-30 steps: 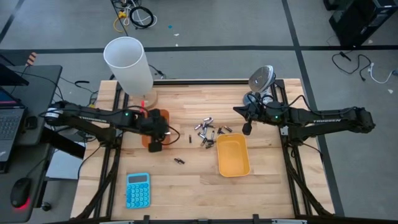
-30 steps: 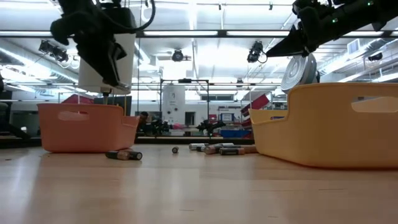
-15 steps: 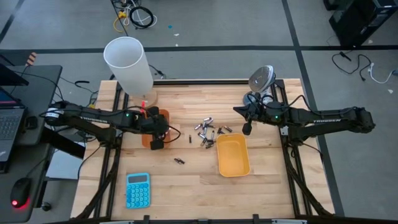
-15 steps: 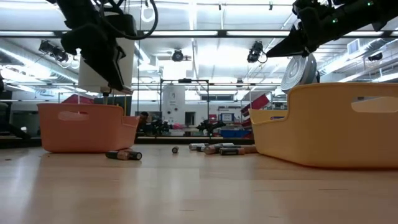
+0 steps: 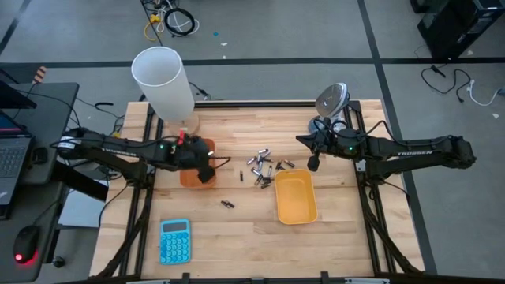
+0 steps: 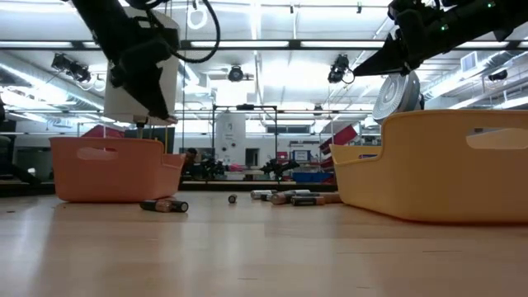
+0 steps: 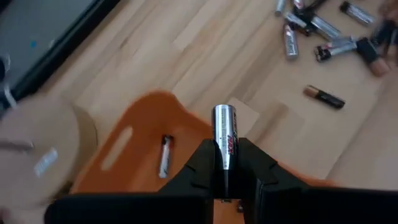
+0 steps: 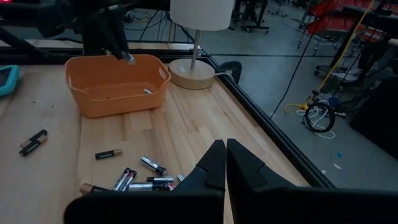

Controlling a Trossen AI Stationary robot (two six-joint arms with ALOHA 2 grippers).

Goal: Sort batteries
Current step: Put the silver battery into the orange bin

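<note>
My left gripper [image 7: 224, 152] hangs above the orange tray [image 7: 140, 140], shut on a silvery battery [image 7: 224, 124] with red print. It also shows over the tray in the high view [image 5: 207, 168]. One battery [image 7: 163, 155] lies on the tray's floor. A pile of batteries [image 5: 264, 167] lies mid-table, beside the yellow tray [image 5: 296, 197]. Single batteries [image 5: 227, 203] lie loose on the wood. My right gripper [image 5: 313, 164] waits shut, raised over the table beyond the yellow tray's far end. My left gripper pinches the battery's rear half [image 7: 224, 163] between its two fingers. The battery lies along the fingers, and its free end sticks out past their tips. The fingers slant down from the table's left. The battery is lifted clear, over the orange tray.
A white-shaded lamp [image 5: 162, 79] stands just beyond the orange tray. A blue calculator [image 5: 174, 241] lies near the front edge. A small round fan-like device [image 5: 331, 100] stands at the far right. Bare wood lies between the trays and the front edge.
My left gripper has rolled about its wrist while staying above the orange tray, and the battery has turned with it, still held. My right gripper has kept still.
</note>
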